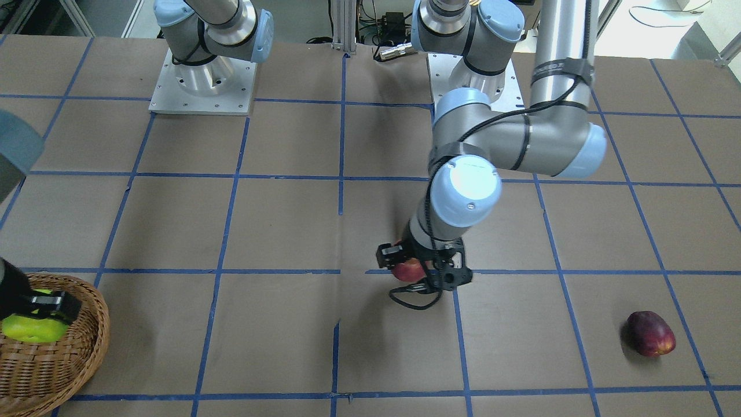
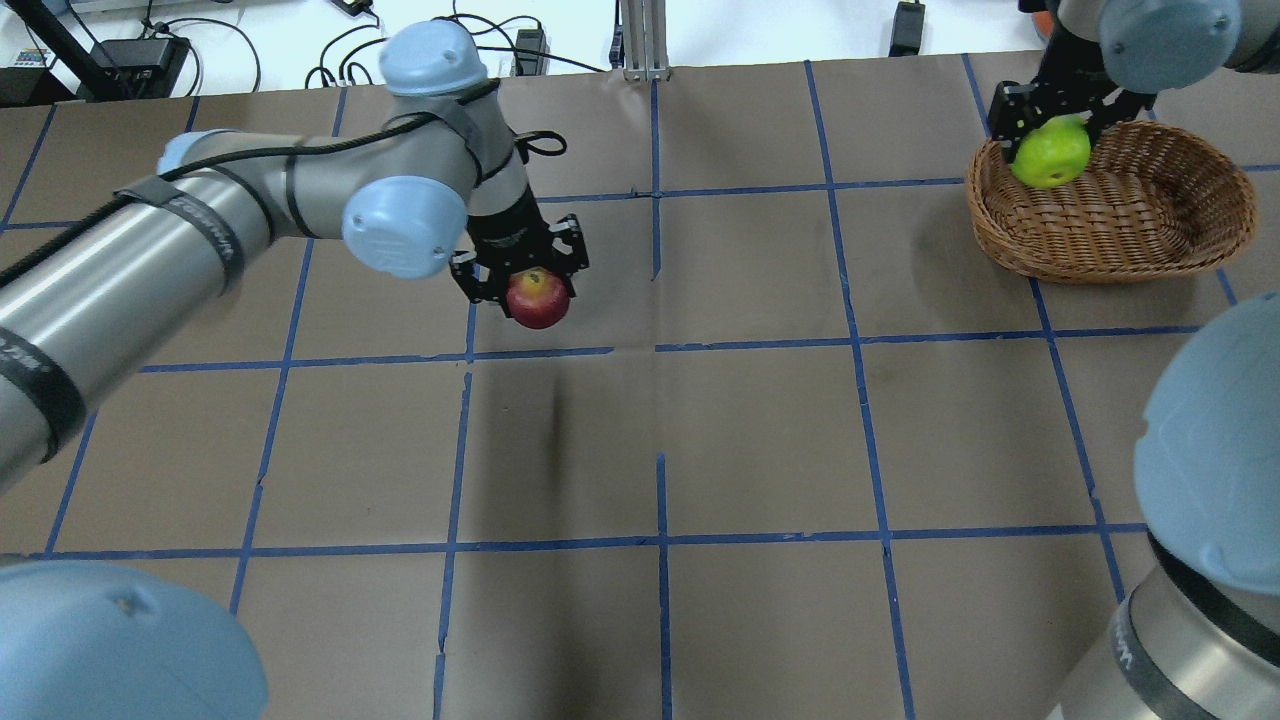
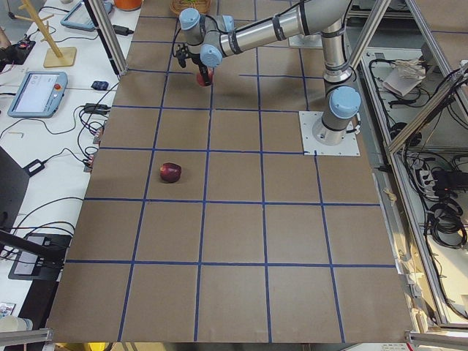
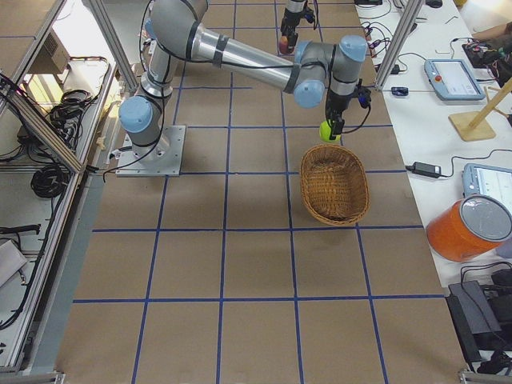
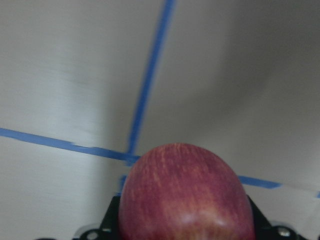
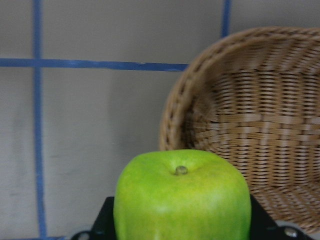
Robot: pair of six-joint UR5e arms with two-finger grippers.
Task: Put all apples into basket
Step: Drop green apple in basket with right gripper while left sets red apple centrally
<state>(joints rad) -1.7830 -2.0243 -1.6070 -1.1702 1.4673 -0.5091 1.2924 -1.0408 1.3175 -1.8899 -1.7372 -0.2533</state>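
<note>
My left gripper (image 2: 527, 283) is shut on the red apple (image 2: 538, 298), held above the table's middle; it also shows in the front view (image 1: 408, 269) and fills the left wrist view (image 5: 185, 195). My right gripper (image 2: 1052, 115) is shut on the lime-green apple (image 2: 1050, 153) and holds it over the near rim of the wicker basket (image 2: 1130, 215). The green apple (image 6: 182, 197) fills the right wrist view, with the basket (image 6: 250, 120) beyond it. The dark maroon apple (image 1: 651, 333) lies alone on the table, far from both grippers; it also shows in the left exterior view (image 3: 170, 172).
The brown paper table (image 2: 760, 430) carries a blue tape grid. The two arm bases (image 1: 202, 81) stand at the robot's side. Tablets, cables and an orange container (image 4: 468, 228) lie on a side bench beyond the table's edge.
</note>
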